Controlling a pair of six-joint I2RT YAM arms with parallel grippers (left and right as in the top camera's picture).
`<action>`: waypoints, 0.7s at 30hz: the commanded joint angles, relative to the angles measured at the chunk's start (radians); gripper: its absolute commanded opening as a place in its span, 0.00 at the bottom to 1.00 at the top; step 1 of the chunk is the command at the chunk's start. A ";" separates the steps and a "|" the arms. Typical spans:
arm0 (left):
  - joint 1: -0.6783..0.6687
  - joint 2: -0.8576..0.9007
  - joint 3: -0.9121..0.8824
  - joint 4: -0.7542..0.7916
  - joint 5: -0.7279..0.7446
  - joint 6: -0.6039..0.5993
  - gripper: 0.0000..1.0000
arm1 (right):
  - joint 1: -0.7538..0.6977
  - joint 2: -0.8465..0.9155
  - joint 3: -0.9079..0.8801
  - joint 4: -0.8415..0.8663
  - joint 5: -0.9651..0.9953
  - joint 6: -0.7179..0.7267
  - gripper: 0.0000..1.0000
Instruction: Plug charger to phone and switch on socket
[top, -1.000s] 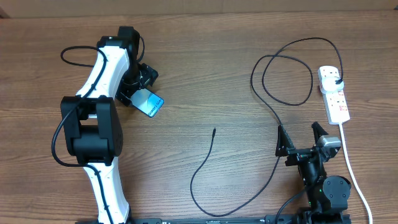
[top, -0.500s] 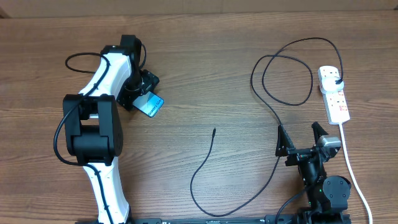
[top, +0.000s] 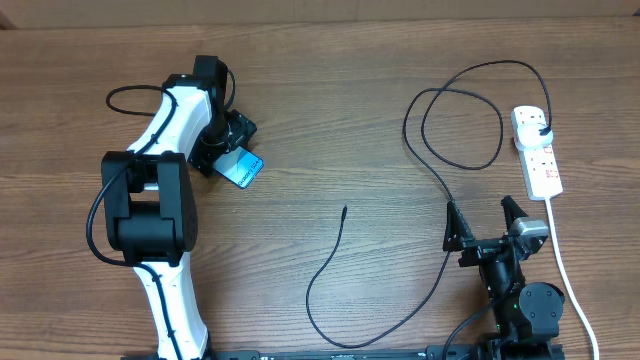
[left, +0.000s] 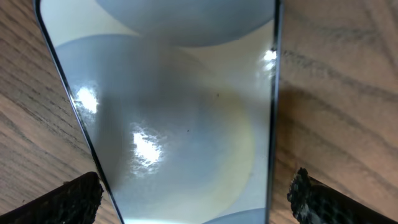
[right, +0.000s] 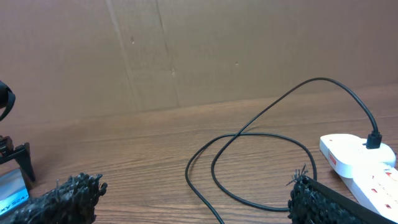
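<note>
Left arm edged down versus a second ago. Left gripper (top: 229, 150) spread, straddling slim light-blue glossy phone (top: 241, 168) on wooden table (top: 330, 110). Right gripper (top: 478, 207) spread beside thin black charger cable (top: 344, 215); white power strip (top: 538, 155) at far right.

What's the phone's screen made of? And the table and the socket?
Phone: looks like glass, glossy, since it mirrors bright lights. Table: looks like wood, matte, with brown grain lines, though it may be printed laminate. Socket: probably plastic, smooth and plain white.
</note>
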 joint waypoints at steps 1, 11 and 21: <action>-0.001 0.007 -0.018 0.011 0.017 0.018 1.00 | 0.005 -0.008 -0.011 0.005 0.009 -0.001 1.00; -0.001 0.007 -0.020 0.018 0.031 0.018 1.00 | 0.005 -0.008 -0.011 0.005 0.009 -0.001 1.00; -0.001 0.007 -0.021 0.019 0.014 0.018 0.99 | 0.005 -0.008 -0.011 0.005 0.009 -0.001 1.00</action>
